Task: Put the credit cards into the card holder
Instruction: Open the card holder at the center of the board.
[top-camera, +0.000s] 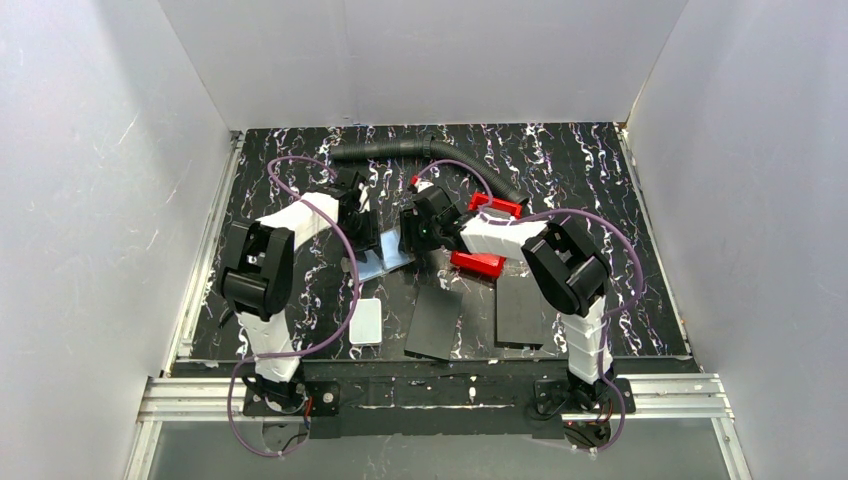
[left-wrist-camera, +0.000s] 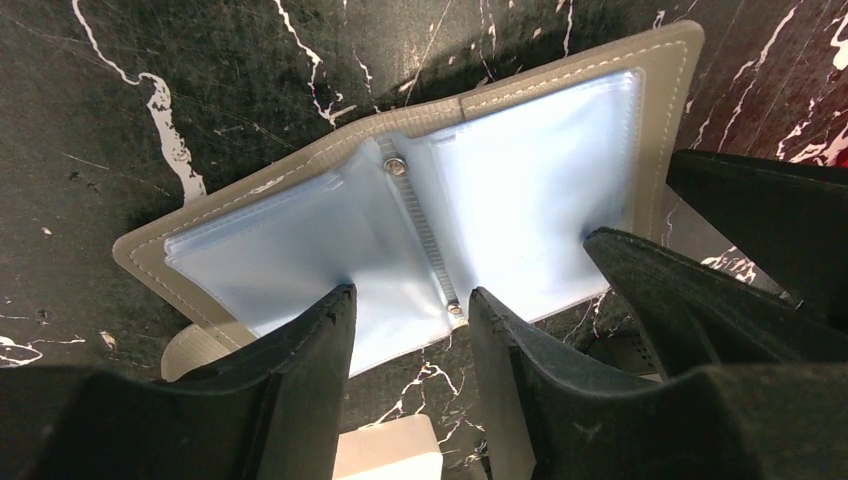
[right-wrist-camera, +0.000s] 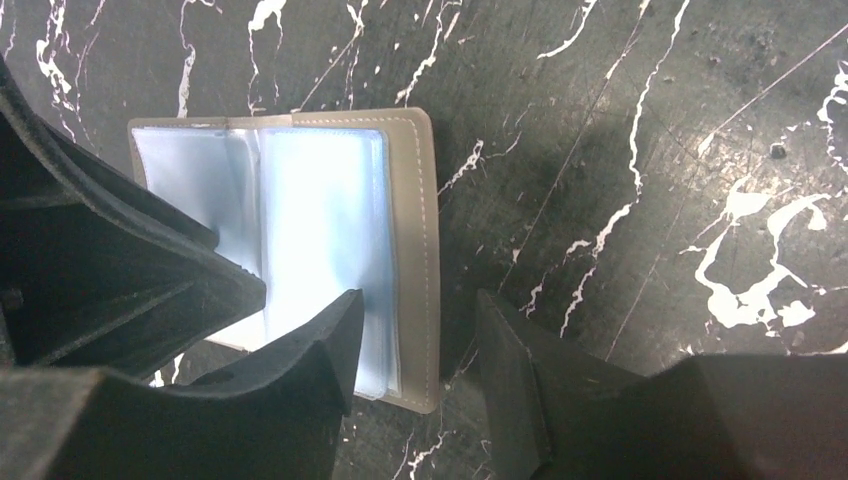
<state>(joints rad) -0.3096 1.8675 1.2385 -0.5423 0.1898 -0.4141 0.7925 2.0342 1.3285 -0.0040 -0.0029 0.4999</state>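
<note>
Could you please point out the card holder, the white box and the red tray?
card holder (left-wrist-camera: 520, 190): left wrist view, blue inner sleeve.
white box (top-camera: 366, 322): top external view, centre.
red tray (top-camera: 478, 263): top external view, near end.

The left arm (top-camera: 262, 270) and the right arm (top-camera: 565, 265) shared one build: bulky, rounded black housings at the joints, linked by white angular shells. A thin purple cable (top-camera: 355, 280) ran in loose loops along each arm, out from a black base (top-camera: 272, 393). The left gripper (left-wrist-camera: 410, 335) and the right gripper (right-wrist-camera: 420, 345) each carried two matte black fingers (left-wrist-camera: 300, 390), thick and wedge-shaped, with a faintly grainy surface and blunt, rounded tips.
</note>
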